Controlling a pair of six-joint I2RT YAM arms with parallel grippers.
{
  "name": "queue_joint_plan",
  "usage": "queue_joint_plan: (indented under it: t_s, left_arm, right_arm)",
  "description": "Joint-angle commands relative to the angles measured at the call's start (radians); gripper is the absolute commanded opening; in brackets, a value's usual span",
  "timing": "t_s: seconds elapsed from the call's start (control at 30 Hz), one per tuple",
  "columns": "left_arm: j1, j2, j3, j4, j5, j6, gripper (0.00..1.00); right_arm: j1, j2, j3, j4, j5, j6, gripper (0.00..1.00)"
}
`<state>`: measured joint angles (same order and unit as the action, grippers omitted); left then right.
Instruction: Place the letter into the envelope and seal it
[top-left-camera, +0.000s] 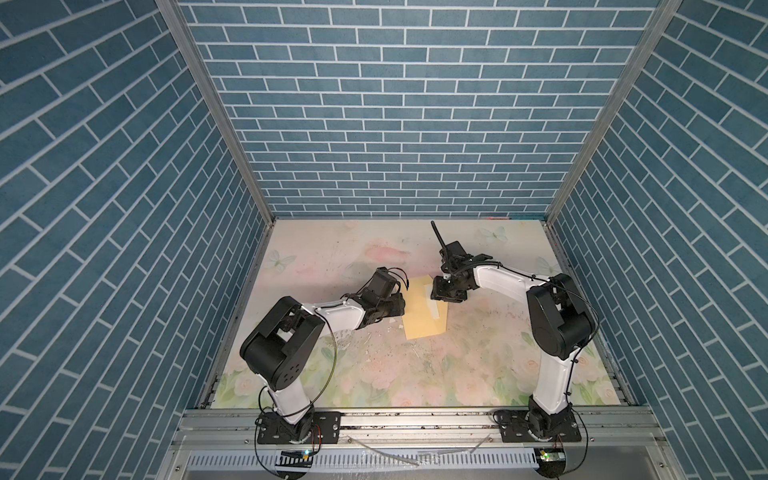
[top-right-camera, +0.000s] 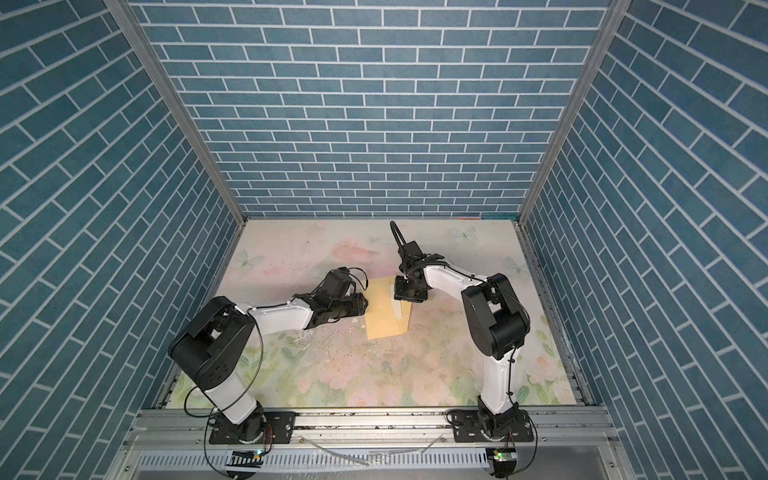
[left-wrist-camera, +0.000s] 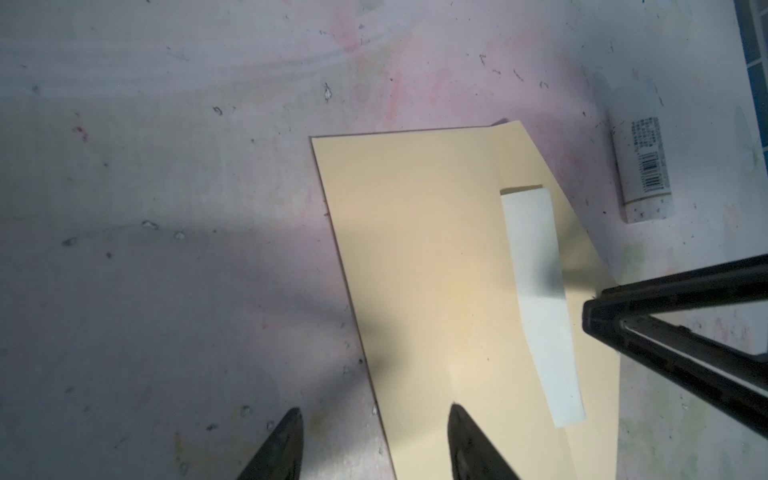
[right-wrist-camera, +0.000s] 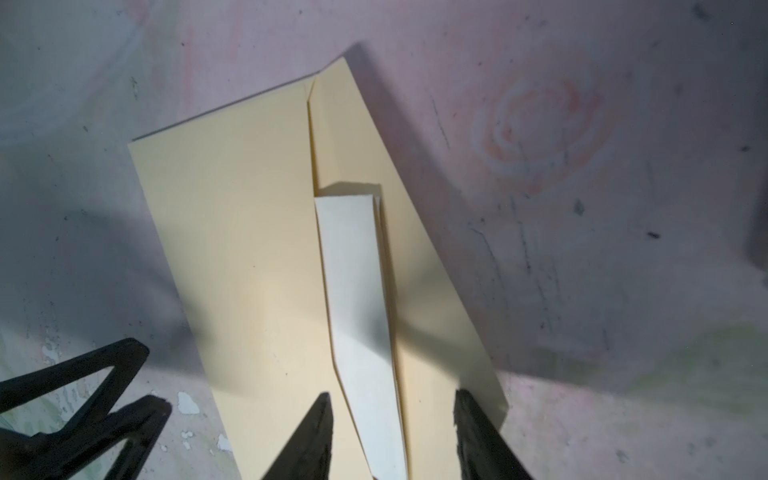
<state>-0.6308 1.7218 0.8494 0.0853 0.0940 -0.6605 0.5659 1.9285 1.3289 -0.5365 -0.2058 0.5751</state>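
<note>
Your table (top-left-camera: 374, 374) with its flowered top is carrying the envelope (top-left-camera: 422, 320). The envelope is lying flat between your two sets of fingers, with its flap (right-wrist-camera: 361, 137) folded back.

The left gripper (left-wrist-camera: 374, 415) is hanging with its fingers spread. One fingertip is sitting over the envelope's edge and the other over bare table, with nothing clamped between them.

The right gripper (right-wrist-camera: 392, 399) is also holding its fingers apart. They are straddling the letter (right-wrist-camera: 357, 291) without pinching it; whether the tips are touching the paper is not showing.

The letter is sitting in the envelope's mouth. Only a pale folded strip is showing between the pocket edge and the flap, running away from the right fingertips.

The glue stick (left-wrist-camera: 642, 166) is lying on the table past the envelope from the left fingers, apart from the paper.
</note>
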Motion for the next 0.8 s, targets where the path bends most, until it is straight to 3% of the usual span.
queue_joint_plan:
  t_s: [0.0,0.47,0.77]
  left_arm:
    - [-0.001,0.037,0.008,0.004,0.029,-0.010,0.50]
    - [-0.001,0.110,0.025,0.031,0.070,-0.025,0.22]
    - [-0.003,0.128,0.029,0.033,0.075,-0.025,0.18]
  right_arm:
    - [0.002,0.022,0.039,-0.007,-0.013,-0.012,0.49]
    - [0.003,0.067,0.030,0.046,-0.081,0.025,0.44]
    - [0.006,0.076,0.019,0.075,-0.119,0.044,0.40]
